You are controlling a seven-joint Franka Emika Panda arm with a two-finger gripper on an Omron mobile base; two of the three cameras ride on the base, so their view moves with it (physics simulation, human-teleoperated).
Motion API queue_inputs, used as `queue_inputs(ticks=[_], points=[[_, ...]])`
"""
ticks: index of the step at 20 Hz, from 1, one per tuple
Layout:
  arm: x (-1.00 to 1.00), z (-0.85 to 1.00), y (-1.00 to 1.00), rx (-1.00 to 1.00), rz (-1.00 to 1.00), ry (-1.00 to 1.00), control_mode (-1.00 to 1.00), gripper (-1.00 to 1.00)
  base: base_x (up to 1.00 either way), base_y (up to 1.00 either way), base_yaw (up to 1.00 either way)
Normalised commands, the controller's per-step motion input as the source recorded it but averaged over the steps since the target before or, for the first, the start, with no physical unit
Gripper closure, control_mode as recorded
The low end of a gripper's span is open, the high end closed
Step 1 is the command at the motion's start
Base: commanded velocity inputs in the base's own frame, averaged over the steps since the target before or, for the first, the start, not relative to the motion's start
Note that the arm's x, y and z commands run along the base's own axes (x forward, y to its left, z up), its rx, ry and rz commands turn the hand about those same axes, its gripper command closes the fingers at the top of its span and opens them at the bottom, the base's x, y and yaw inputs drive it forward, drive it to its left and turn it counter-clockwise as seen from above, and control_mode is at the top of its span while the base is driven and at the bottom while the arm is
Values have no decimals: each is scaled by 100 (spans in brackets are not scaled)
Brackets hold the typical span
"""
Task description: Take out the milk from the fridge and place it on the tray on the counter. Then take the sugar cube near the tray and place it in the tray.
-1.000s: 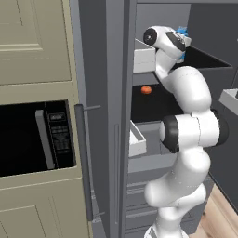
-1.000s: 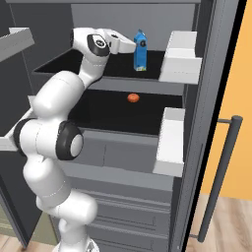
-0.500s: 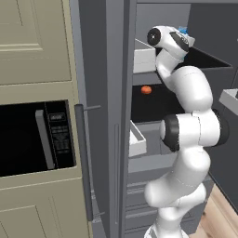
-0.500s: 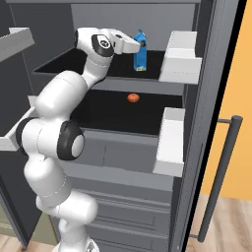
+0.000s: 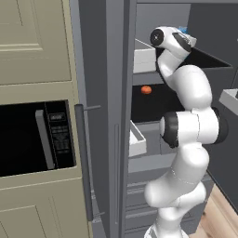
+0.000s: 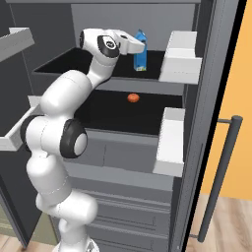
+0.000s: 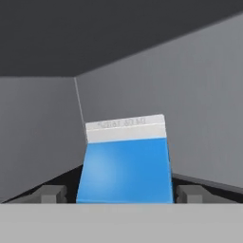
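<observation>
Fridge (image 6: 206,74): I see it standing open, its dark shelves and white door bins exposed.
Milk (image 6: 140,50): it stands upright on the top shelf, toward the back; in my hand view the blue carton (image 7: 126,161) sits dead centre, white top pointing up.
Gripper (image 6: 140,47): I have it reaching in at carton height. The two dark fingertips (image 7: 52,193) flank the carton, one on each side, spread wider than it is, with a sliver of gap showing. I read that as jaws wide and not yet pinching.
Other item: a small orange round thing (image 6: 133,98) lies on the shelf below; I leave it alone.
Done so far: door open, hand lined up around the milk.
Left to do: by my judgement almost everything. Close on the carton, lift it out, carry it to the tray, then fetch the sugar cube.
</observation>
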Motion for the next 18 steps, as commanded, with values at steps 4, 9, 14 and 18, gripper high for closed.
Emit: queue_inputs(ticks=[4,9,14,18], points=[[4,0,0,0,0,0,-100,100,0,0,0],[-23,0,-5,0,0,-2,-100,100,0,0,0],[-59,0,-18,3,0,-5,-100,100,0,0,0],[-81,0,-18,4,0,-9,-100,100,0,0,0]])
